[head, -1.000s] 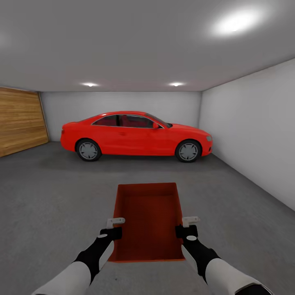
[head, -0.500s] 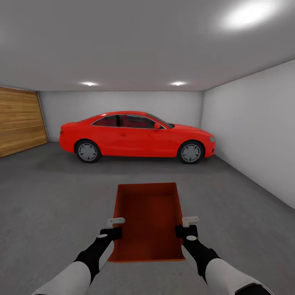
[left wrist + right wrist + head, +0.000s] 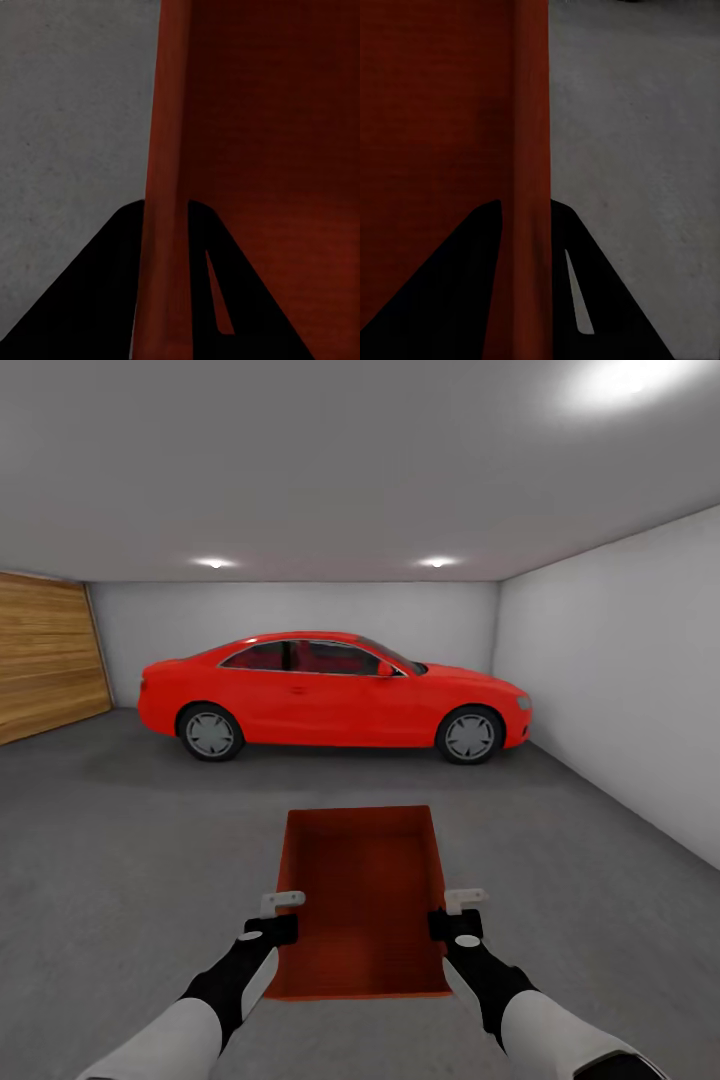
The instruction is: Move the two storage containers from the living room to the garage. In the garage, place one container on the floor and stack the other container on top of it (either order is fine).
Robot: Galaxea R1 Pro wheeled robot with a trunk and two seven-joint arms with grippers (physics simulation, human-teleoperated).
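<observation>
Orange-red topless plastic bin (image 3: 365, 895) is in the garage, both grippers (left (image 3: 268, 920), right (image 3: 458, 916)) clamped on its side walls; lowering and stacking remain.

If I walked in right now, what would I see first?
A shiny red car parked sideways at the far end of the grey garage, in front of the back wall. Closer in, an orange-red storage container is held out over the concrete floor, with the left pincer clamped on one side wall and the right pincer on the other.
</observation>
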